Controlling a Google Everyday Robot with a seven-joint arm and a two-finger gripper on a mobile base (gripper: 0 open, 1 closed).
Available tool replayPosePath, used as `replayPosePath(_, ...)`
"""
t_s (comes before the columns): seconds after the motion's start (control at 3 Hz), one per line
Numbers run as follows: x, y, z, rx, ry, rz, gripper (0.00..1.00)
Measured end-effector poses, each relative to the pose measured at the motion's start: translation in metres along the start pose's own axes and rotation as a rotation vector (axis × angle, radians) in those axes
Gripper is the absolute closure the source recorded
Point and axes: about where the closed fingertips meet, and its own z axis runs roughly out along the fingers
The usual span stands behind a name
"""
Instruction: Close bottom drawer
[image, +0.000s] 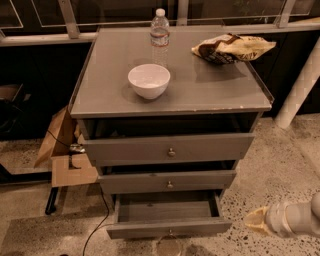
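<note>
The grey cabinet (170, 100) has three stacked drawers. The bottom drawer (167, 227) is pulled out the farthest, its empty inside showing, and a small round knob (170, 232) sits at the centre of its front. The middle drawer (167, 181) and the top drawer (170, 148) each stand out a little. My gripper (256, 220) is the tan tip of the white arm at the lower right. It is low over the floor, to the right of the bottom drawer's front corner and apart from it.
On the cabinet top stand a white bowl (148, 80), a water bottle (159, 31) and a chip bag (231, 48). Cardboard boxes (65, 150) and a black cable (97, 220) lie at the left. A white post (300, 85) leans at the right. The floor is speckled concrete.
</note>
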Motion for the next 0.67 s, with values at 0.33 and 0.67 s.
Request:
replayPosePath(0.33, 0.04, 0.012, 0.061, -0.126, -0.042, 0.074, 1.0)
replayPosePath(0.67, 0.06, 0.032, 0.099, -0.192, -0.063, 0.122, 1.0)
